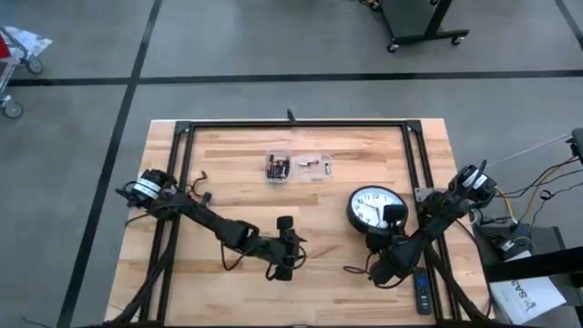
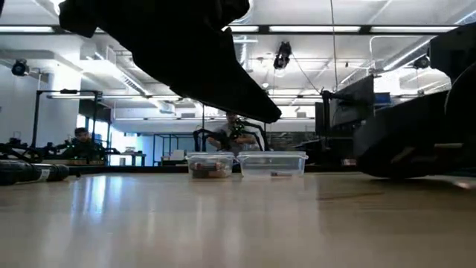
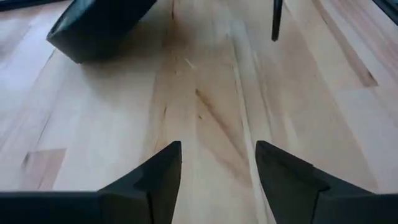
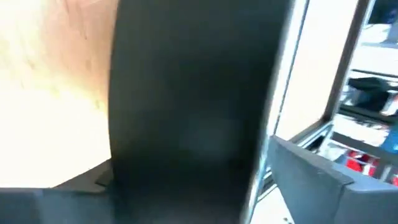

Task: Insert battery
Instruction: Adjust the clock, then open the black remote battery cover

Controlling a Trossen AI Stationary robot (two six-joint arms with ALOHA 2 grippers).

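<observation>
A round clock [image 1: 369, 206] with a black rim and white face is tipped up on the right part of the table. My right gripper [image 1: 393, 217] is at its near right rim; in the right wrist view the dark clock [image 4: 193, 112] fills the gap between the fingers. Two clear boxes stand at the far middle: the left box [image 1: 278, 167] holds batteries, the right box [image 1: 315, 166] holds small parts. My left gripper [image 3: 217, 155] hovers open over bare wood near the table's middle [image 1: 285, 244], left of the clock. My right gripper holds the clock by its near right rim [image 1: 390, 215], with the rim between its two fingers. The fingers come level from the table's near side. One dark finger [image 1: 394, 213] shows over the face's edge; the other is hidden under the clock.
A dark remote-like bar [image 1: 421, 292] lies near the table's near right corner. A black metal frame [image 1: 291, 124] runs around the table's far and side edges. Bare wood [image 1: 237, 191] stretches between the boxes and my left arm. People sit in the room beyond.
</observation>
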